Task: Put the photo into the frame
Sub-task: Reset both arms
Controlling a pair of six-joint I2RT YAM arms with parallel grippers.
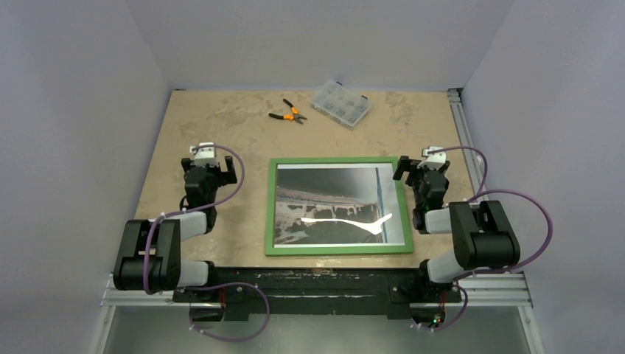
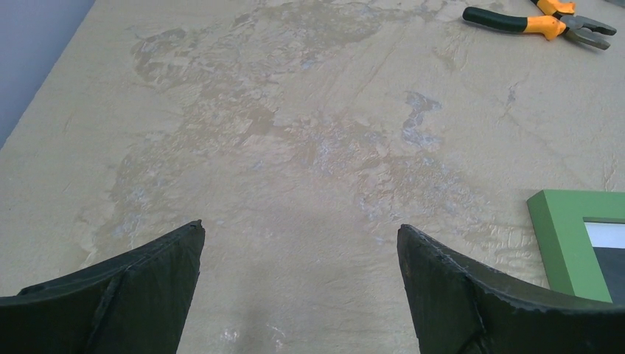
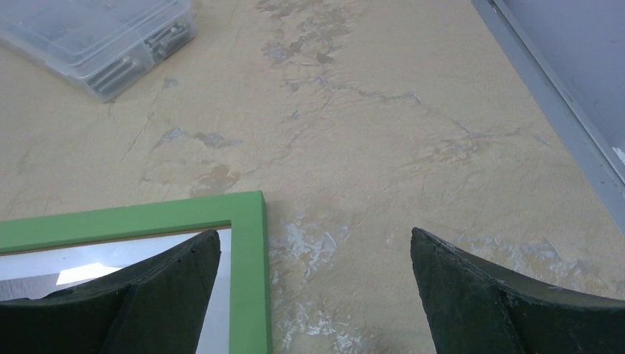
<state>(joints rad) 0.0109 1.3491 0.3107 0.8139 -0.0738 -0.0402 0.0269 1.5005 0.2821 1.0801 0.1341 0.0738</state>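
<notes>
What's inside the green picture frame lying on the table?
Inside the thin green rectangular picture frame lies a dark grey-and-white glossy photo with a white border, streaked by glare. Whatever is beneath the photo is covered and cannot be seen.

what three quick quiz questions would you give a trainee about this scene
1. True or false: the left gripper is gripping the frame.
2. Which thing lies next to the pliers at the far side? A) a clear parts box B) a mug C) a roll of tape
3. Fill in: the border that shows around the photo is coloured ____.

Key
1. False: it is open over bare tabletop, and the right gripper is open too.
2. A
3. white
</notes>
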